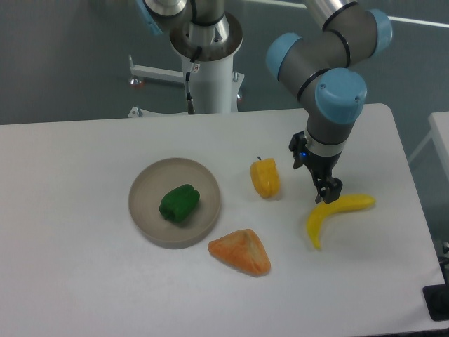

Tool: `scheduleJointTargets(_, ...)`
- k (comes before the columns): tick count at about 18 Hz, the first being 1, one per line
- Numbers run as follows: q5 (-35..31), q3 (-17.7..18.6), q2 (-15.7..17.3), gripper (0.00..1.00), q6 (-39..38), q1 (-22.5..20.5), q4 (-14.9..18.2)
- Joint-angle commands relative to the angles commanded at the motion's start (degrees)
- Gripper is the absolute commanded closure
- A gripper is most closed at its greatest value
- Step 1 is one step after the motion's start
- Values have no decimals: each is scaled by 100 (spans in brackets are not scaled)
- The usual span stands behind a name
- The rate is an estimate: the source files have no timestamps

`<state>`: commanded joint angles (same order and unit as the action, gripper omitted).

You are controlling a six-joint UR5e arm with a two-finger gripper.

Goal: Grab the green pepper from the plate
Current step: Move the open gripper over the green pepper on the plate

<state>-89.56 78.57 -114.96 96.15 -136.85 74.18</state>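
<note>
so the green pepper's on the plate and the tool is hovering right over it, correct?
Not quite. The green pepper is on the plate, but the tool is far off to the side, by the banana. The camera view shows this.

A green pepper [179, 203] is lying inside a round plate [148, 223] on the left half of a white table [70, 281]. The arm's gripper [327, 190] is hanging well to the right, just above the far end of a banana [335, 215]; its fingers are parted. A yellow pepper [266, 177] is sitting between plate and gripper, and an orange wedge [241, 252] is lying nearer.
</note>
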Motion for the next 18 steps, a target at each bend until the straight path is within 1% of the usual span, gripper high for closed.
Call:
scheduleJointTargets(6,26,26,53,0,-35,9,0)
scheduleJointTargets(9,70,114,201,0,-333,96,17)
scheduleJointTargets(11,219,280,517,0,-632,280,26)
scheduleJointTargets(12,376,525,675,0,-859,342,9)
scheduleJointTargets(13,456,675,816,0,-1018,360,0)
scheduleJointTargets(14,501,825,922,0,-1220,508,-9)
scheduleJointTargets(16,475,1001,1028,0,-1554,737,-9)
scheduleJointTargets(17,483,1054,1037,0,-1721,782,-9)
scheduleJointTargets(18,510,1089,1020,0,-1992,948,-9)
